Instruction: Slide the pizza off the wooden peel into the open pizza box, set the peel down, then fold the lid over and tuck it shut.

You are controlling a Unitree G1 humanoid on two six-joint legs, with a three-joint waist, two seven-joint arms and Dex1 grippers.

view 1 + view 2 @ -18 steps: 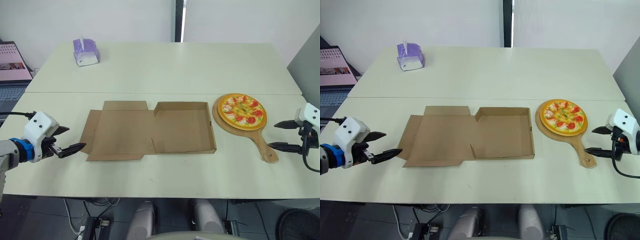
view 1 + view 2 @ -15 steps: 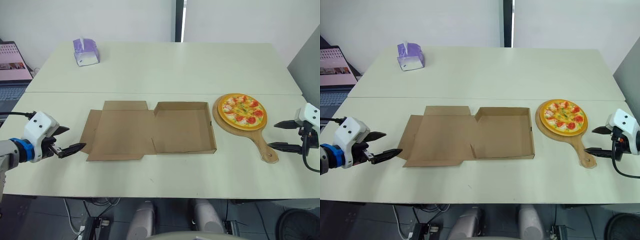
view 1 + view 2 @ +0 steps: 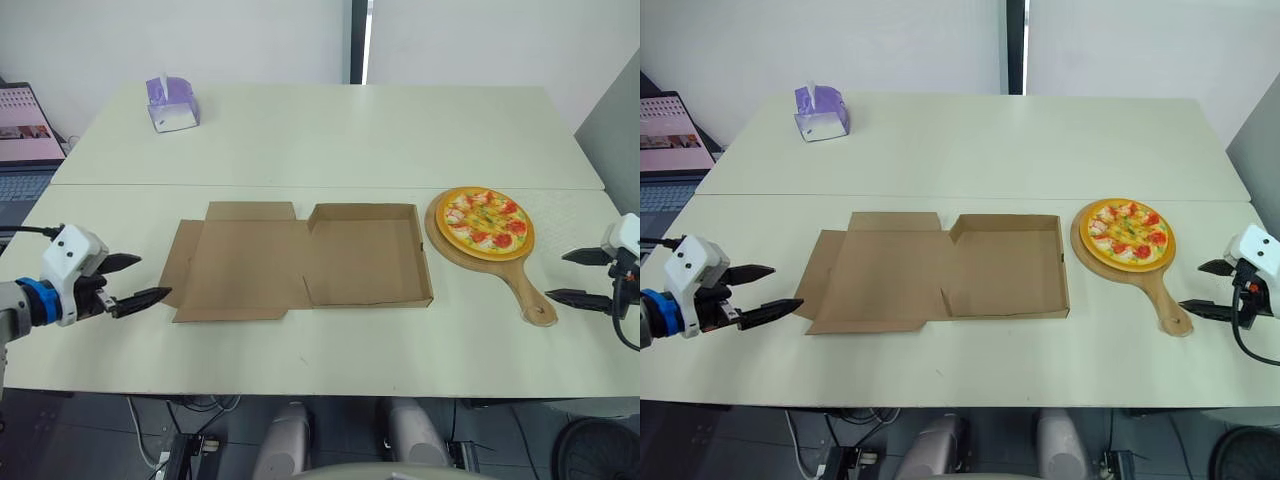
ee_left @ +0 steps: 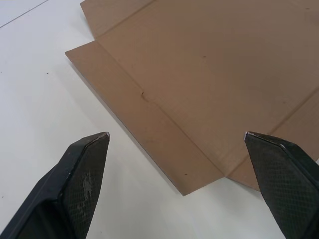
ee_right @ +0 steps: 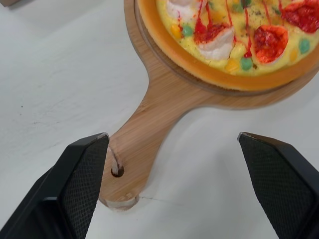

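A pizza (image 3: 486, 222) with red and yellow toppings lies on a round wooden peel (image 3: 520, 282) at the table's right, the handle pointing toward the near edge. Left of it the brown pizza box (image 3: 366, 255) lies open, its lid (image 3: 240, 261) flat on the table to the left. My right gripper (image 3: 580, 276) is open, just right of the peel's handle end (image 5: 130, 164) and apart from it. My left gripper (image 3: 128, 280) is open too, a little left of the lid's near left corner (image 4: 189, 186), touching nothing.
A purple tissue box (image 3: 172, 104) stands at the far left of the table (image 3: 330, 130). A laptop screen (image 3: 25, 125) sits beyond the table's left edge. A seam runs across the table behind the box.
My right gripper has drawn back to the right, away from the peel's handle end. My left gripper has stayed in place. Box, peel and pizza have not moved.
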